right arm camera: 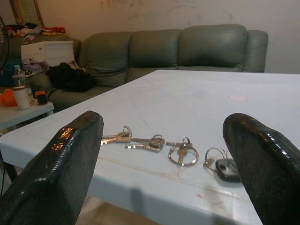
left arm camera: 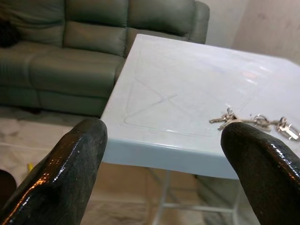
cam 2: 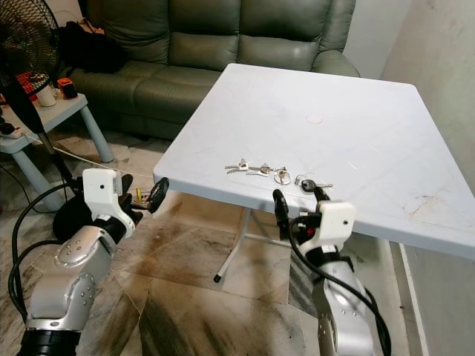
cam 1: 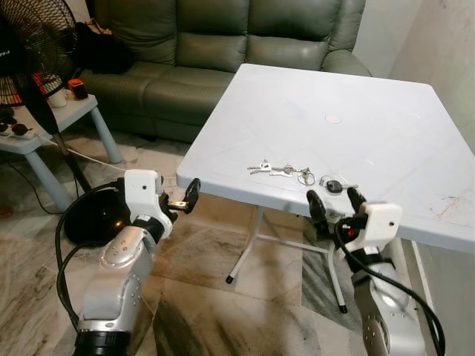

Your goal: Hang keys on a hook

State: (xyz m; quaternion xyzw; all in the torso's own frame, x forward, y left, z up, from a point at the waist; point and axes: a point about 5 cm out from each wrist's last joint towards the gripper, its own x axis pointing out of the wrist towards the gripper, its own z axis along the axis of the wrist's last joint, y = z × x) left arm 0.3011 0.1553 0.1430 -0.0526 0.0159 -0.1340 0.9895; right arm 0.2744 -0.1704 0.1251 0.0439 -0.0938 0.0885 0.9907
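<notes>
A bunch of silver keys (cam 1: 280,170) on rings lies near the front edge of the white table (cam 1: 371,119), with a black-headed key (cam 1: 334,186) on a ring at its right end. The right wrist view has the keys (right arm camera: 154,142) and the black key (right arm camera: 226,168) just ahead of its fingers. My right gripper (cam 1: 332,202) stands open at the table's front edge, just in front of the black key, holding nothing. My left gripper (cam 1: 182,199) is open and empty, off the table's front left corner; its view shows the keys (left arm camera: 253,122) to one side.
A green sofa (cam 1: 223,44) stands behind the table. At the left are a small white side table (cam 1: 44,126) with small items, a black fan (cam 1: 37,44) and its round base (cam 1: 96,215). A wall (cam 1: 445,44) runs along the right.
</notes>
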